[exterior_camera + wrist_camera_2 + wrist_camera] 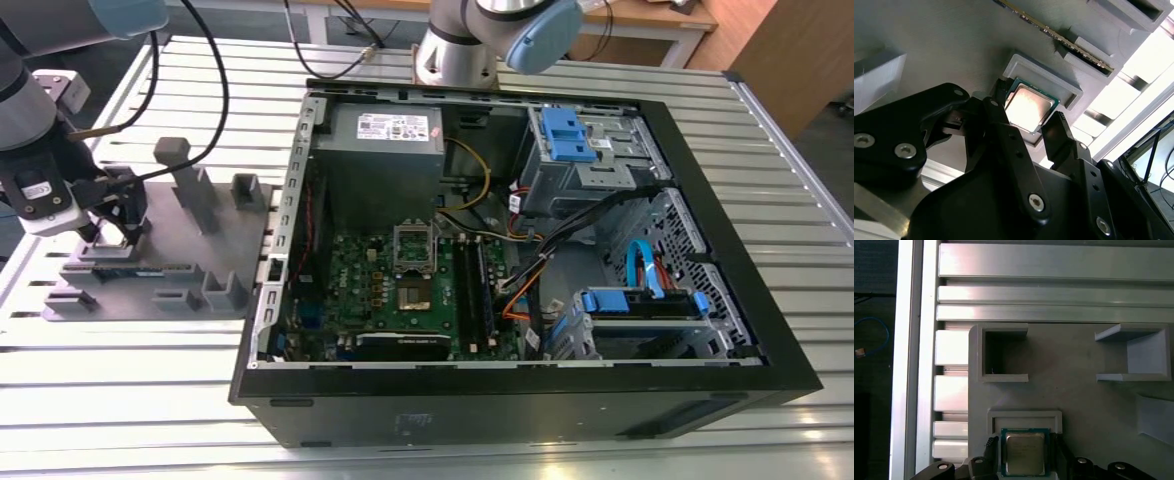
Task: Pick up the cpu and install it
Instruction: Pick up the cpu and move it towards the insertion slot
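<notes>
While my gripper (114,232) hangs at nine o'clock from the computer case (534,405), its parted fingers (1061,136) straddle the cpu (1029,107).

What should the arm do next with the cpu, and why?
Probably close the jaws. The gripper straddles the cpu, one jaw at each of two opposite edges, seemingly not yet clamping, and the cpu lies flat in its tray pocket. Closing gently first should secure it before any lift.
</notes>
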Tool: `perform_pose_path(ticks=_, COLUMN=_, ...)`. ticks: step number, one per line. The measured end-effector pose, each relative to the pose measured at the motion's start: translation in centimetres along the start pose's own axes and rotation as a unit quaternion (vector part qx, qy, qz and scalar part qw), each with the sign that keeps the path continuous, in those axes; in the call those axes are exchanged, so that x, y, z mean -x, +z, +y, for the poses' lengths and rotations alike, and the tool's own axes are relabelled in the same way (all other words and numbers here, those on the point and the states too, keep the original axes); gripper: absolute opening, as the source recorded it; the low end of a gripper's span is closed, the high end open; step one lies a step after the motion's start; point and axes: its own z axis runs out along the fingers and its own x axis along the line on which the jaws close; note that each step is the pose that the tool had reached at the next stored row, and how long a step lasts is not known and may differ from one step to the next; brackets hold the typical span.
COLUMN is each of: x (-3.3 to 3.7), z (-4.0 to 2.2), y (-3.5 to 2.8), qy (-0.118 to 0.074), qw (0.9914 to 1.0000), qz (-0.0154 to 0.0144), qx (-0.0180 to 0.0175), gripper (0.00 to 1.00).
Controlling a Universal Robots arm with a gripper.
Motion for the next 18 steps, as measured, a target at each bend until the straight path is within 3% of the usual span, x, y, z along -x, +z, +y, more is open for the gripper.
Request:
perform_pose_path(ticks=8, x=0.00, z=0.00, y=-0.01, qy=0.000, qw=1.00000, qz=0.0000, qx=0.0000, gripper=0.56)
perform_pose_path(ticks=10, x=0.00, z=0.00, y=-0.02, qy=0.000, qw=1.00000, qz=0.0001, qx=0.0000, gripper=0.48)
perform_pose_path(ticks=18, x=0.00, z=0.00, y=-0.03, qy=0.000, qw=1.00000, qz=0.0000, qx=0.0000, gripper=0.47)
